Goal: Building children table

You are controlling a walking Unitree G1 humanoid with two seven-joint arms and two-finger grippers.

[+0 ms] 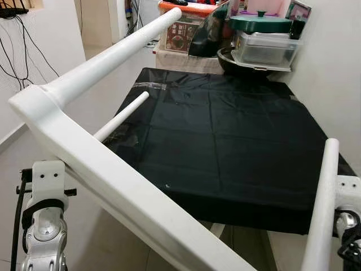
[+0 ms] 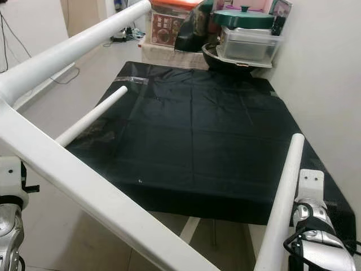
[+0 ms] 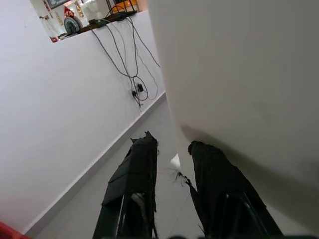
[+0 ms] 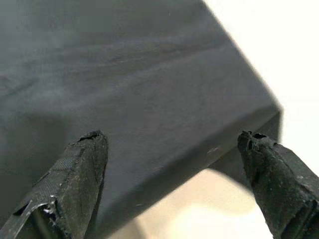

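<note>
While you look down from the head camera, a white table frame [image 1: 113,186] hangs upside down close in front of you, above a black-covered platform [image 1: 237,147]. Its long flat rail runs diagonally from your left, low and near, toward bottom centre. Three round legs [image 1: 113,53] jut from it: one long one rising away to the upper middle, a thinner one [image 1: 121,116] lying toward the cloth, and one [image 1: 321,209] upright at your right arm.

Your left gripper [image 3: 172,172] sits just beside the frame's broad white surface, fingers slightly apart and gripping nothing visible. Your right gripper [image 4: 174,149] has its fingers spread wide over the black cloth's edge, empty. Judging by this, the left arm is nearer the rail.

Smooth, glossy white paint; rigid and bulky.
</note>
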